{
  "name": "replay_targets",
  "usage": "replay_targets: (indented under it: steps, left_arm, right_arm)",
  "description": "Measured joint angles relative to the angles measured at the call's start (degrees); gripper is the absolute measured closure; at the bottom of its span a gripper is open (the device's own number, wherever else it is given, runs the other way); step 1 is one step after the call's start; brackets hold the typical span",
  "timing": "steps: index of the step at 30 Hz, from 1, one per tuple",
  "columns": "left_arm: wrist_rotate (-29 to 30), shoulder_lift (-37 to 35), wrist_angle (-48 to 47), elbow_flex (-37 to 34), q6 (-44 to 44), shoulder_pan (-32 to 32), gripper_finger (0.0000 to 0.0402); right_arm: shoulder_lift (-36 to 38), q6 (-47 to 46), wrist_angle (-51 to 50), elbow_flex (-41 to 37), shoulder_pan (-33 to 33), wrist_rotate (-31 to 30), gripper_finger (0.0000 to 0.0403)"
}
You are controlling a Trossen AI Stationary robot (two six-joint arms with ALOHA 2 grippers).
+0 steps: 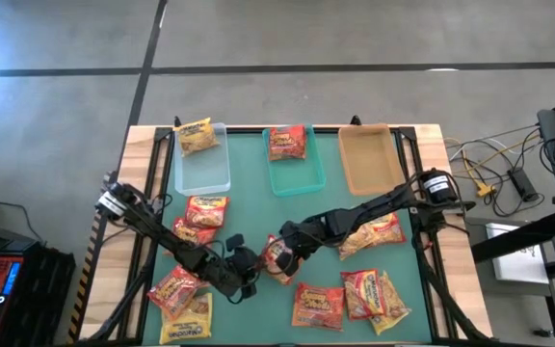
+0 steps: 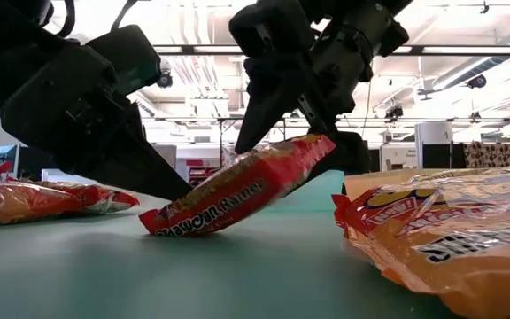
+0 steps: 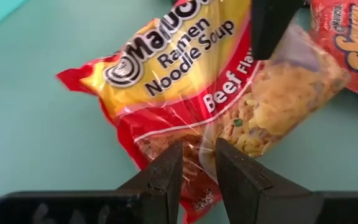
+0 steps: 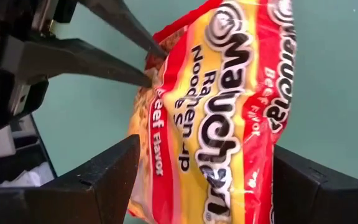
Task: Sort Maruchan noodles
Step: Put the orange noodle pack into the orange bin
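While both arms are meeting at mid-worktop, a beef packet [image 1: 279,258] is passing between them.
Right gripper [image 4: 197,180] fingers are straddling the crinkly red-and-yellow packet's width, spread and seemingly closing; left gripper [image 3: 197,165] fingers are pinching its lower end, nearly together. Its long axis is tilting up from the teal worktop [image 1: 249,217] toward the right arm.

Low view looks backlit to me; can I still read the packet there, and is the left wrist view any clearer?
Low view: bright ceiling lights behind turn both arms into dark silhouettes, yet the red beef packet stays legible; the nearest packet is blurred. Left wrist view: evenly lit, the packet's print sharp, slight glare on its clear plastic.
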State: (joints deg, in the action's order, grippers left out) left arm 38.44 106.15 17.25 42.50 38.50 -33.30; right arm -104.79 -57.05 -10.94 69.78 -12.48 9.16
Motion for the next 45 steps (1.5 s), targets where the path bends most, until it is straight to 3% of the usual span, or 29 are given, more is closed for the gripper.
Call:
replay_targets:
  steps: [9, 18, 30, 45]
  left_arm:
    - [1.63, 0.04, 0.35, 0.0, -0.02, 0.04, 0.0325]
    - [1.88, 0.04, 1.33, 0.0, -0.35, -0.03, 0.0325]
    - [1.94, -0.08, 3.32, -0.04, -2.09, -0.09, 0.0325]
    - [3.12, -2.96, 3.72, 0.02, -7.48, -0.05, 0.0325]
  right_arm:
    - [0.0, -1.13, 0.04, -0.02, -1.04, -0.81, 0.0131]
    - [0.0, -4.88, 0.02, -0.04, -1.02, -1.58, 0.0182]
    - [0.0, -6.42, 0.13, -0.04, -1.02, -0.7, 0.0209]
    - [0.0, -5.3, 0.31, -0.04, -1.02, 0.53, 0.0269]
